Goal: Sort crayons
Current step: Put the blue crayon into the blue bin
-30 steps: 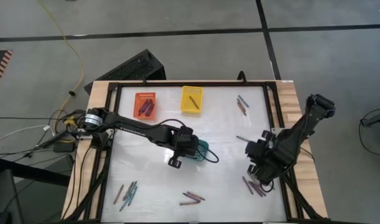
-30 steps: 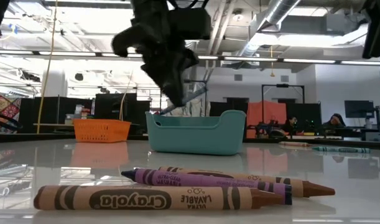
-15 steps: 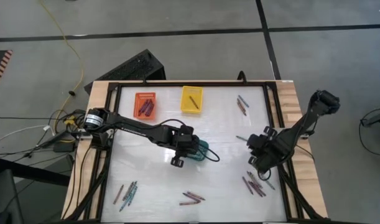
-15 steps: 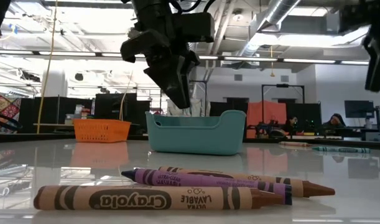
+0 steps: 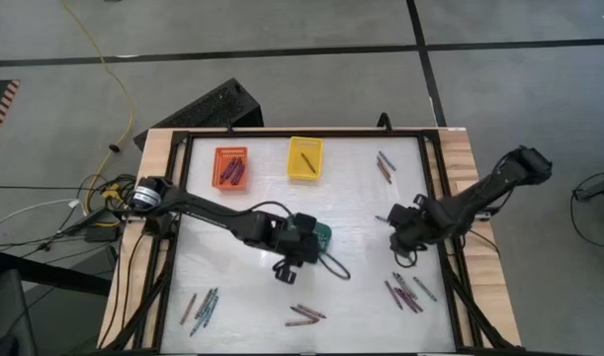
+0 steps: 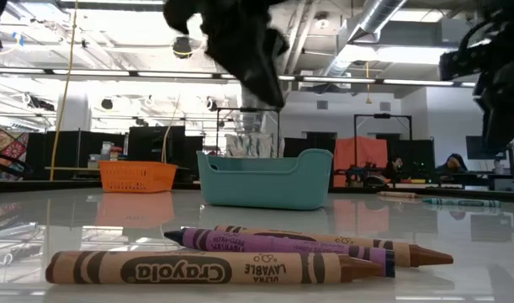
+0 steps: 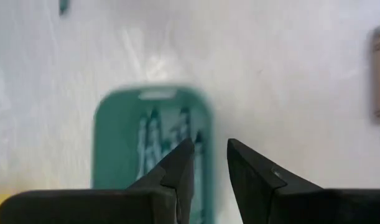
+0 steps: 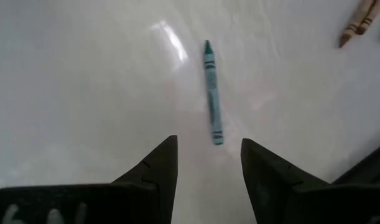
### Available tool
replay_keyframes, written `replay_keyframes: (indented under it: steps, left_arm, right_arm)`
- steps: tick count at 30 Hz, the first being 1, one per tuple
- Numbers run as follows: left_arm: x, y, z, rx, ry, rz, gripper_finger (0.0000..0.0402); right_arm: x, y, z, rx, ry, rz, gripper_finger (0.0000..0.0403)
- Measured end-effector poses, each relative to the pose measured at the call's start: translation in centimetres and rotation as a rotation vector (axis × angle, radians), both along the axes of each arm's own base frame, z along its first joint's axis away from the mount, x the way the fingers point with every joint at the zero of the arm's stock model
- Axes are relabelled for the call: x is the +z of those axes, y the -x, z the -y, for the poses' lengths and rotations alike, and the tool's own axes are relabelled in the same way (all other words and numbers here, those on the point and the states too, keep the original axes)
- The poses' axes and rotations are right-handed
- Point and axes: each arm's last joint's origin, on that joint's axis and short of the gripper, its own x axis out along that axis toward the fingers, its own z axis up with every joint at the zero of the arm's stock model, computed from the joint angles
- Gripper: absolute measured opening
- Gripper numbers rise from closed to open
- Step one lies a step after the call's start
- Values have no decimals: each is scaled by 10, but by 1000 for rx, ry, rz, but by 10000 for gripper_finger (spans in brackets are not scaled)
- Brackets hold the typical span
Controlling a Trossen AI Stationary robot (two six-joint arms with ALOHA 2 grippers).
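Brown crayon (image 6: 208, 268) nearest the low camera, wrapper reading "Crayola ULTRA LAVABLE". Left gripper (image 7: 208, 163), parted and empty, above the teal basket (image 7: 115, 134) of crayons. Right gripper (image 8: 208, 163), parted and empty, over a teal crayon (image 8: 211, 93) on the table (image 5: 242, 297).

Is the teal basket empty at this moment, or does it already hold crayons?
It holds crayons. The left wrist view looks down into the teal basket and shows several teal crayons lying inside; the exact count cannot be told.
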Motion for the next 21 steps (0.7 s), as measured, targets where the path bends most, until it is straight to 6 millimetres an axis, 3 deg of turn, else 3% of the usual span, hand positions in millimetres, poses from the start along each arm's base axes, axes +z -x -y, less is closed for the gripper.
replay_keyframes:
  steps: [12,21]
  left_arm:
    - [16,11,72,-142,78,147,87]
    - [18,21,99,-166,74,196,87]
  right_arm:
    - [-20,-13,37,5,-101,-80,168]
    - [-41,-15,51,-35,-183,-66,168]
